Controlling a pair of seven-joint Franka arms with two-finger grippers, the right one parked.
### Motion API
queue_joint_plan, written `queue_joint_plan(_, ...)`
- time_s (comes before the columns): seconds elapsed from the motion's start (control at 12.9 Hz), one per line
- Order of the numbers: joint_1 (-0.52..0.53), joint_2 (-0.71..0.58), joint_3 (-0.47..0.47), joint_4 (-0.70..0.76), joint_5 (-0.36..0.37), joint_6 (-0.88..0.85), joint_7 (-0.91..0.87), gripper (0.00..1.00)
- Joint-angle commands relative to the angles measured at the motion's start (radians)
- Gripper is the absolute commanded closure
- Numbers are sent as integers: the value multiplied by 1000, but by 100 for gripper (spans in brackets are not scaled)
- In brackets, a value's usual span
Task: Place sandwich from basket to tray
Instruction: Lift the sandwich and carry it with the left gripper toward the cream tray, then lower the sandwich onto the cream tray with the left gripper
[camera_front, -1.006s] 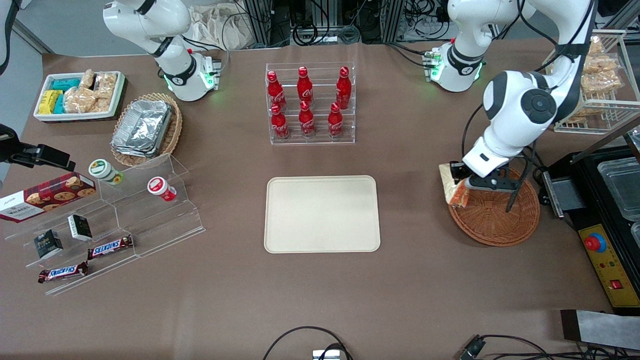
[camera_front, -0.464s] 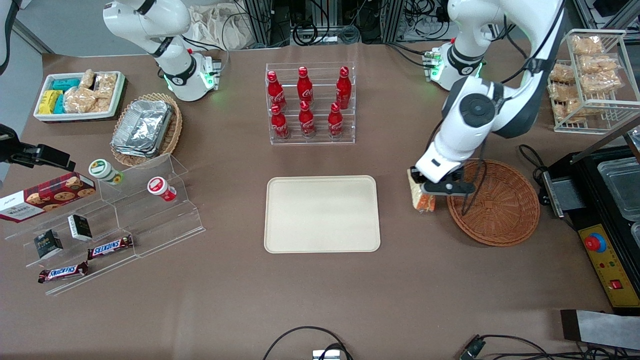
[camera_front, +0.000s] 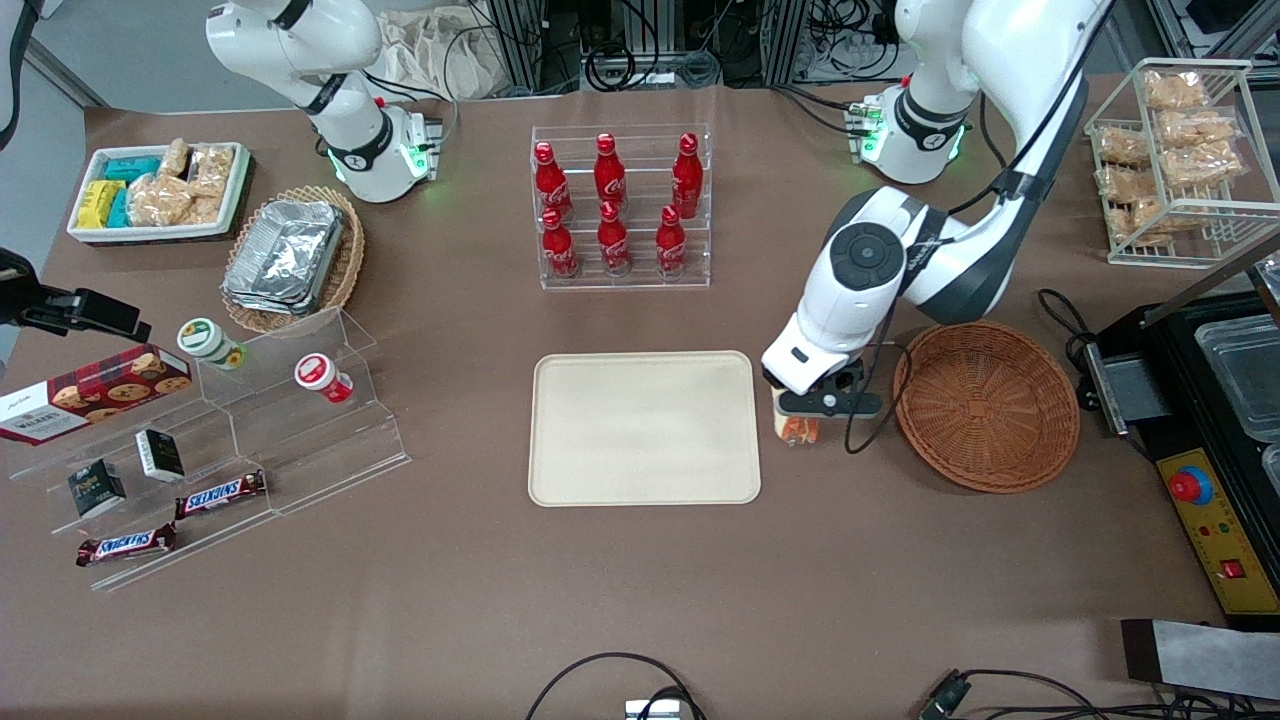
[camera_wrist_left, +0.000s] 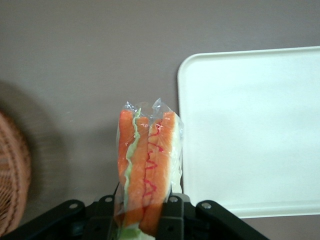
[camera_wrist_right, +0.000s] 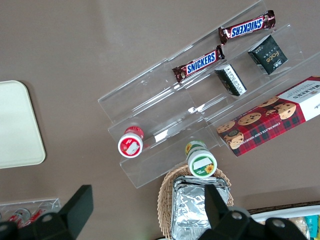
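The left arm's gripper (camera_front: 798, 418) hung above bare table between the cream tray (camera_front: 560, 480) and the round wicker basket (camera_front: 1040, 450), just beside the tray's rim. Its fingers were clamped on the wrapped sandwich (camera_front: 797, 430), held on edge; in the wrist view the sandwich's (camera_wrist_left: 146, 170) orange and green filling faced the camera, with the tray's (camera_wrist_left: 250, 130) corner close alongside. A second earlier the gripper had held the sandwich over the basket's rim, and half a second earlier just clear of it. The basket now sat empty, so the lift was done and the carry seemed nearly complete; setting down on the tray remained. Farther from the camera stood a clear rack of red cola bottles (camera_front: 612, 210).
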Motion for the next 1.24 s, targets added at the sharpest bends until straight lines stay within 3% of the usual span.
queue_joint_plan(0.0,-63,88,-3,106,41,-35,-65,87)
queue_joint_plan(0.39,-147,246,-3,222,202,-37,-208,87)
queue_joint_plan(1.16,-152,363,-6,286,239,-33,-199,87)
